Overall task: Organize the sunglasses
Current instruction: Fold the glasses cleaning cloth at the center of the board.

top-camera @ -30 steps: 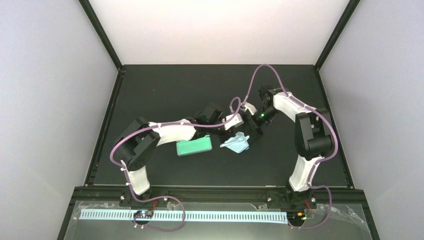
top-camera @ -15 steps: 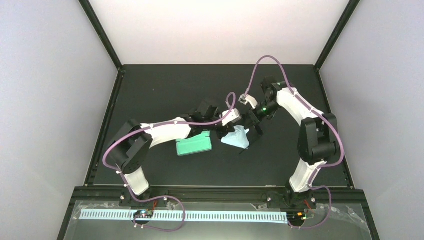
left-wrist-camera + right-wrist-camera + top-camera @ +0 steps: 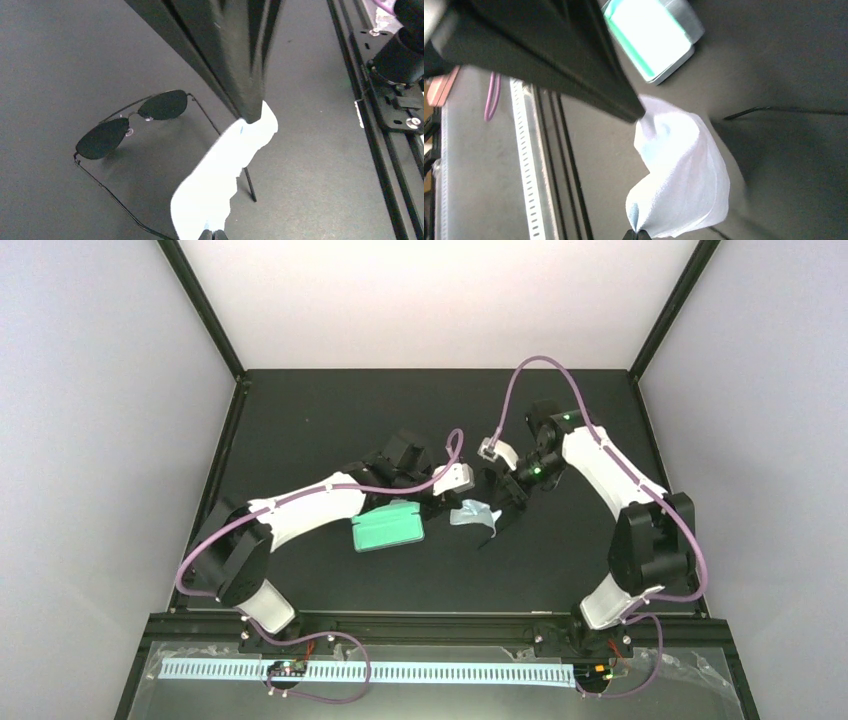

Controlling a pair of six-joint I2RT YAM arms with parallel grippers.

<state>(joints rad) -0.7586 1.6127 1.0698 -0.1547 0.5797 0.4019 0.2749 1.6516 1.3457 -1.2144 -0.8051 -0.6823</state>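
- Black-framed sunglasses with dark lenses lie on the table. Their thin arms are unfolded and they rest under and just beside the light blue cloth.
- We have the left gripper clenched on one end of that cloth and the right gripper clenched on the other. The cloth hangs between the two, lifted off the surface.
- In the left wrist view the lenses lie to the left of the cloth, and one arm of the frame runs beneath it and pokes out on the far side.
- The lens front lies slantwise to the stretched cloth, so we judge that the cloth must shift sideways as well as down to reach the lenses.
- Both grippers sit close over the frame, neither clearly nearer. Neither can take the sunglasses until it lets go of the cloth.
- A green case sits just to the left of the cloth, near the left arm.
- The matte dark table makes the thin frame hard to pick out from above.
- We see only this one pair of sunglasses.
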